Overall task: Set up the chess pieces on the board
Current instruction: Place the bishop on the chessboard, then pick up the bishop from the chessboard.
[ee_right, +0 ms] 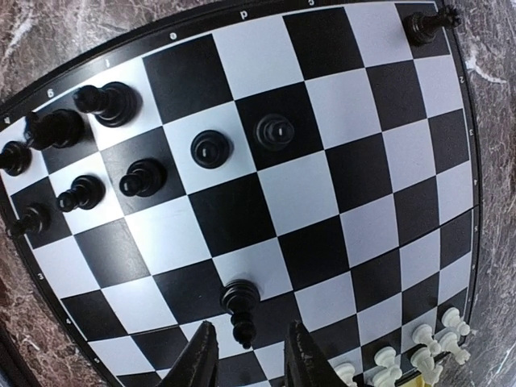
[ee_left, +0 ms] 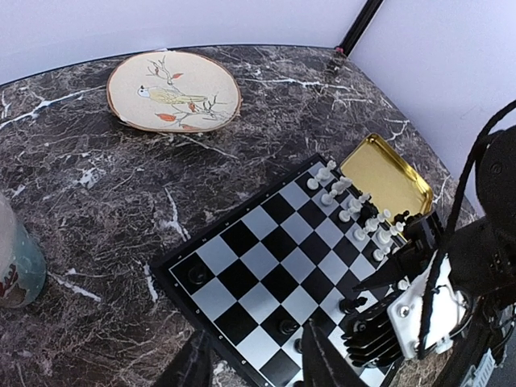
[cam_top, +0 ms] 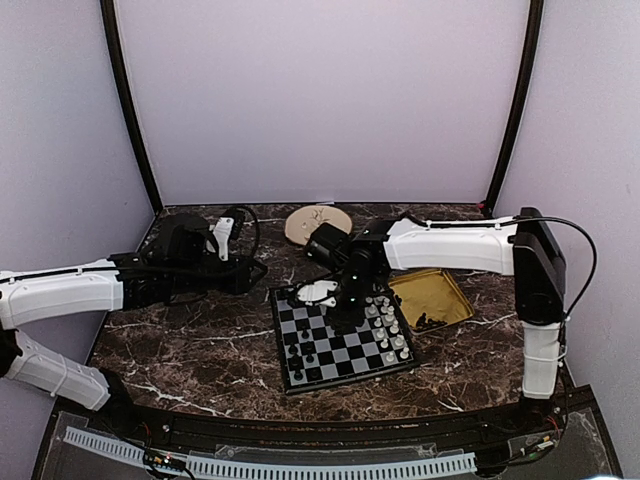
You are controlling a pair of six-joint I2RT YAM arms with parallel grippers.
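Note:
The board (cam_top: 340, 352) lies in the middle of the table. Several black chess pieces (ee_right: 105, 101) stand on its left side in the right wrist view, and one more (ee_right: 427, 24) stands at a far corner. White pieces (ee_right: 419, 355) line the opposite edge. My right gripper (ee_right: 250, 359) hovers over the board, open. A black piece (ee_right: 241, 300) stands upright on the board between its fingertips, with a gap on each side. My left gripper (ee_left: 258, 363) is open with nothing in it, above the table just left of the board.
A yellow tray (cam_top: 445, 288) holding a few dark pieces sits right of the board. A round wooden plate (ee_left: 173, 90) painted with a bird lies at the back. A glass jar (ee_left: 12, 258) stands at the far left of the left wrist view.

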